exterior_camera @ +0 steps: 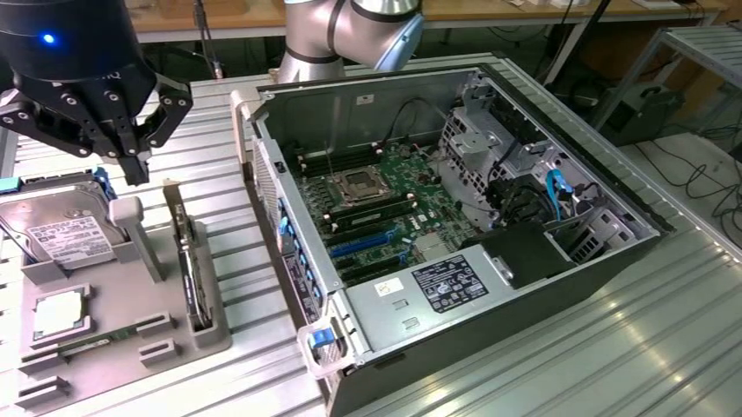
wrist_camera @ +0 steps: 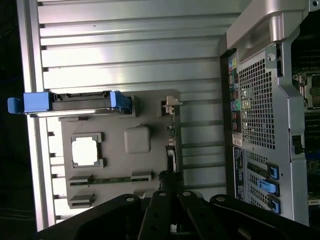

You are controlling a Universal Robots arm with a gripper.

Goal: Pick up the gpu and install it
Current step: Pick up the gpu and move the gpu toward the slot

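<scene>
Gpu [exterior_camera: 186,252] is not yet picked up, so pick and install both remain. On the tabletop [exterior_camera: 603,347], the open computer case [exterior_camera: 347,113] shows no card in its blue slots. Beside it, the grey parts tray [exterior_camera: 116,304] holds the card on edge. The gripper [exterior_camera: 137,169] hangs above the tray, jaws together and empty, near the card but apart from it.

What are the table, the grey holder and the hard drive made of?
The table looks like bare aluminium: silvery, ribbed, with bright streaks of reflected light. The grey holder is probably plastic: dull, even grey, with chunky moulded posts and slots. The hard drive seems to have a metal shell, silvery and slightly shiny, with a white paper-like label.
</scene>
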